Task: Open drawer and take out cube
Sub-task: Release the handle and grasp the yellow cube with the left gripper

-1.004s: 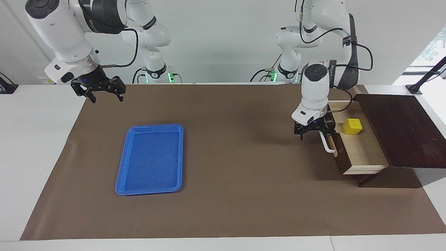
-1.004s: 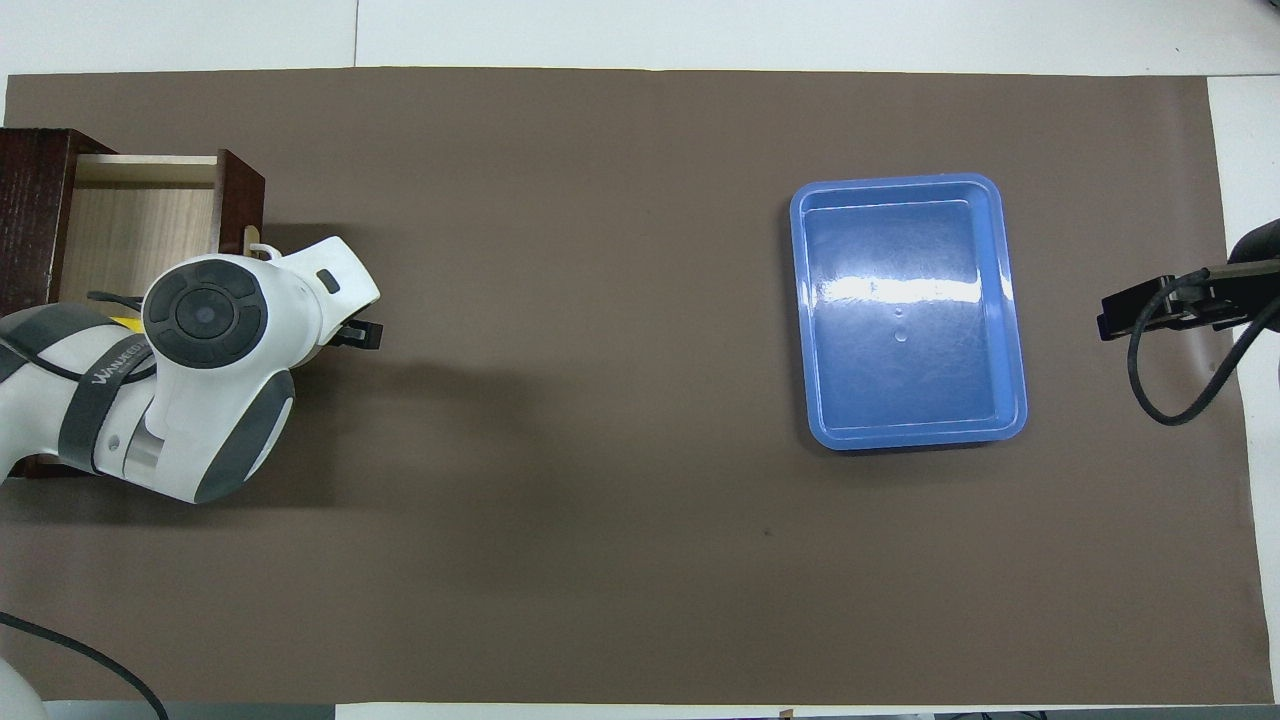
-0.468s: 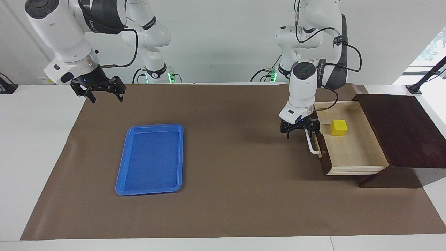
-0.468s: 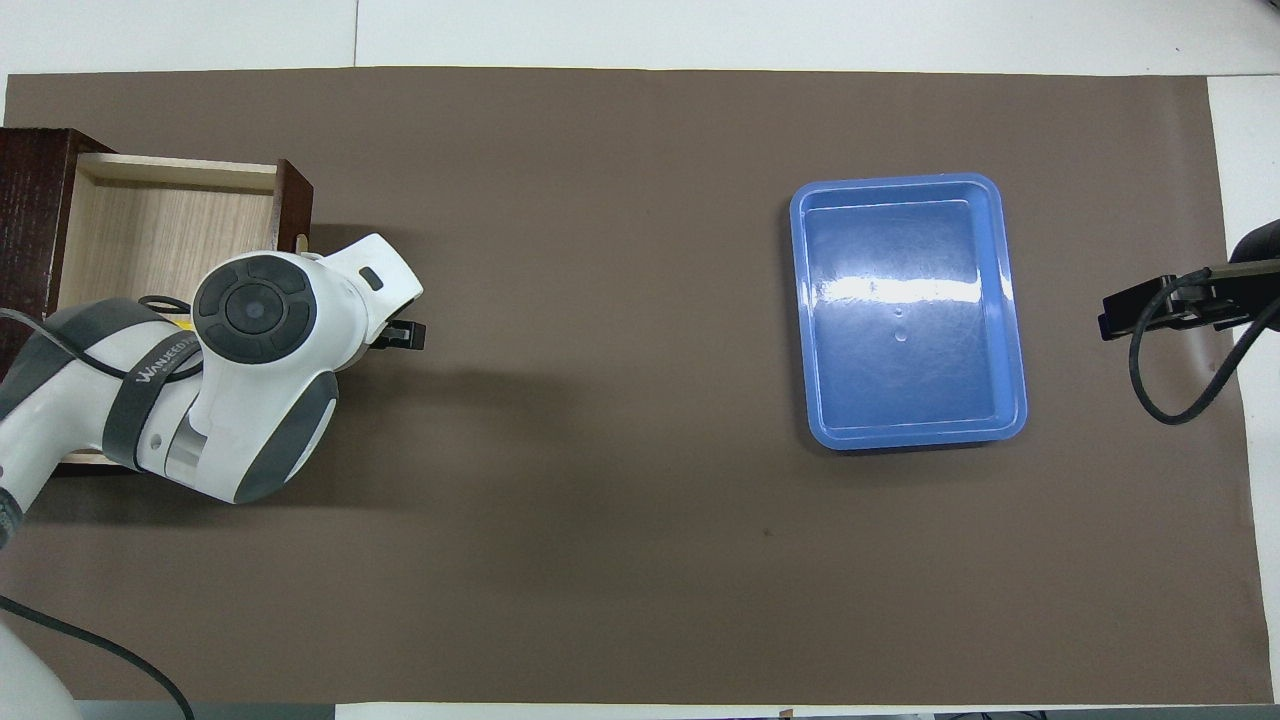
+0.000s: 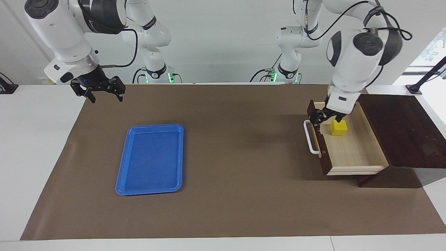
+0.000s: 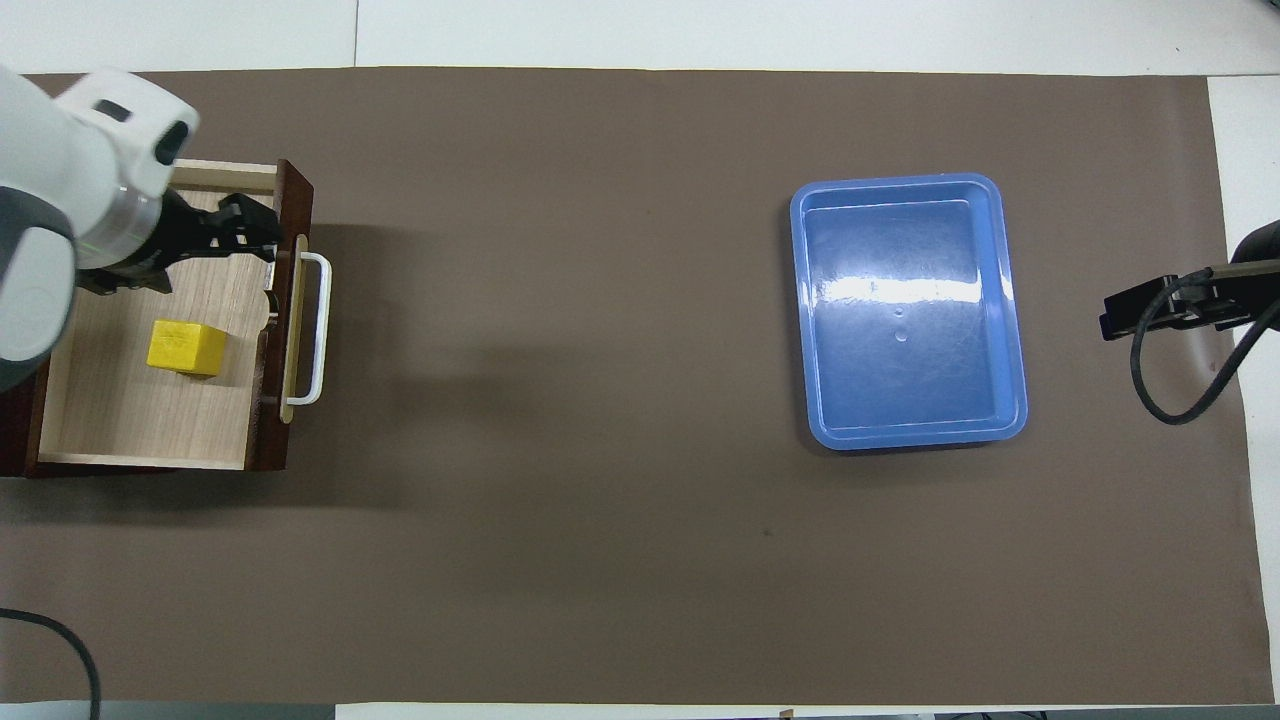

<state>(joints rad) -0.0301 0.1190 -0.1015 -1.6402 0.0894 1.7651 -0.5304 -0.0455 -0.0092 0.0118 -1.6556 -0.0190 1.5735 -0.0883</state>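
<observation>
Drawer [image 5: 352,153] pulled out noticeably more than a second ago. Now wide open at the left arm's end of the table [image 5: 244,195], pale floor fully showing. Let go of the white handle [image 5: 311,137] too: left gripper [image 5: 321,119] was down at the handle half a second back, and has since lifted and swung in over the open drawer. Hanging well above the cube [image 5: 338,128] and off to one side now, fingers spread, nothing in them, not touching it as far as can be told.

Cube rode along with the drawer. Sitting flat on the drawer floor, nearer the handle end, clear of the walls in the overhead view [image 6: 185,347].

So: opening part looks done, only the pick left. Probably needs lining up over the cube, then dropping straight down with the fingers on either side.

Right gripper [image 5: 103,92] hasn't budged, waiting up in the air over the right arm's end of the table, fingers open and empty. Blue tray [image 5: 153,126] unmoved and empty.

Writing-wise: white lettering on the right arm's dark band [image 5: 91,24], can't make it out. No labels on drawer, cube or tray.
</observation>
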